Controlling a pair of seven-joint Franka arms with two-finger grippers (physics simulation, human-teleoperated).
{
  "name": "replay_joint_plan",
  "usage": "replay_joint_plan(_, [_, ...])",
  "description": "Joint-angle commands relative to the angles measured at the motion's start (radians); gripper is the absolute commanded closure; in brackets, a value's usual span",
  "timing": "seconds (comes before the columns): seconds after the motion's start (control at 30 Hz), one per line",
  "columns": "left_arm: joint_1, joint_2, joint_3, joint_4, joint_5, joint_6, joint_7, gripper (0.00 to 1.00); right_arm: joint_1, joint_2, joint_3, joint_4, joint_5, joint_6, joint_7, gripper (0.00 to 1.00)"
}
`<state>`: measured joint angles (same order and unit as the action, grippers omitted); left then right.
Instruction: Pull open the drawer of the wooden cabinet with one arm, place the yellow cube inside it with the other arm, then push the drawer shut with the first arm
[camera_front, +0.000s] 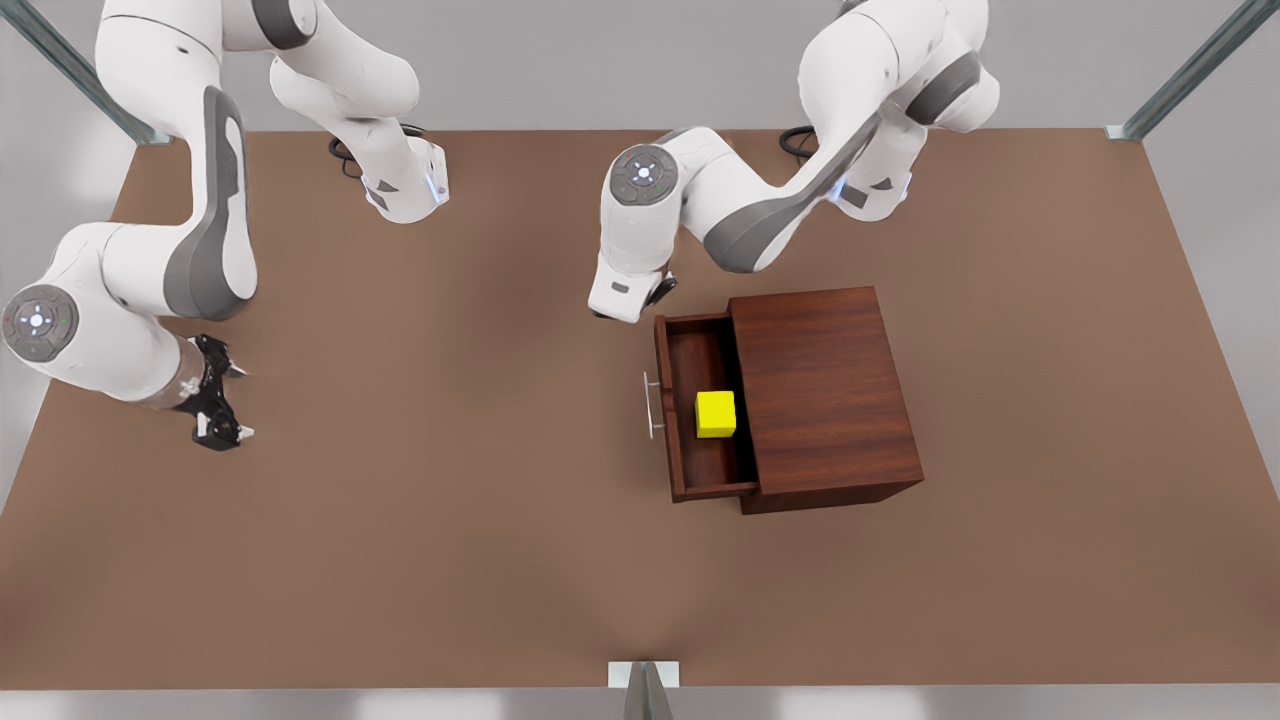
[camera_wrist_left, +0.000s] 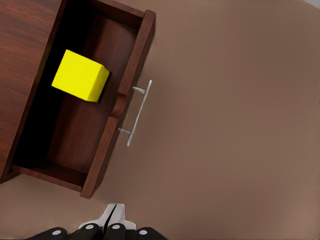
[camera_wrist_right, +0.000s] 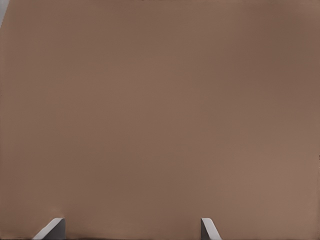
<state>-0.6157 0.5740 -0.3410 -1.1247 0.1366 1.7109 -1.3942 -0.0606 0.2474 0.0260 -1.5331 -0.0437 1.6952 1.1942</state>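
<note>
Yellow cube (camera_front: 715, 413) lies inside the open drawer (camera_front: 700, 400) of the wooden cabinet (camera_front: 825, 395). Closing step is next. Left hand (camera_wrist_left: 112, 218), fingers together and empty, hangs near the handle (camera_wrist_left: 138, 112); it should push there. Right hand (camera_front: 222, 388), spread and empty, waits far right.

Overhead front view; downward-facing wrist views

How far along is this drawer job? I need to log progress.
Done: the drawer is pulled out of the wooden cabinet and the yellow cube sits inside. In hand: the left hand, fingers together, hangs near the handle. The right hand waits open over the table. Left: pushing the drawer shut.
</note>
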Motion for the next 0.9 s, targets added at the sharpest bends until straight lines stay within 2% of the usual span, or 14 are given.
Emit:
replay_joint_plan(0.0, [-0.036,0.046,0.008,0.005,0.031,0.214,-1.342,1.00,0.004,0.000,-0.001,0.008,0.002,-0.034,-1.184,0.00])
replay_joint_plan(0.1, [-0.119,0.110,0.114,0.006,0.031,0.332,-1.402,1.00,0.002,0.010,-0.001,0.002,0.002,-0.062,-1.180,0.00])
replay_joint_plan(0.23, [-0.119,0.162,0.157,0.006,0.031,0.403,-1.404,1.00,0.002,0.012,-0.001,0.004,0.002,-0.062,-1.173,0.00])
replay_joint_plan(0.47, [-0.119,0.228,0.192,-0.010,0.097,0.395,-1.396,1.00,0.004,0.013,-0.001,0.004,0.002,-0.062,-1.174,0.00])
replay_joint_plan(0.77, [-0.119,0.228,0.231,-0.075,0.149,0.354,-1.330,1.00,0.007,0.020,0.000,0.005,0.002,-0.058,-1.173,0.00])
replay_joint_plan(0.87, [-0.118,0.228,0.231,-0.095,0.149,0.288,-1.252,1.00,0.008,0.020,0.002,0.005,0.001,-0.058,-1.162,0.00])
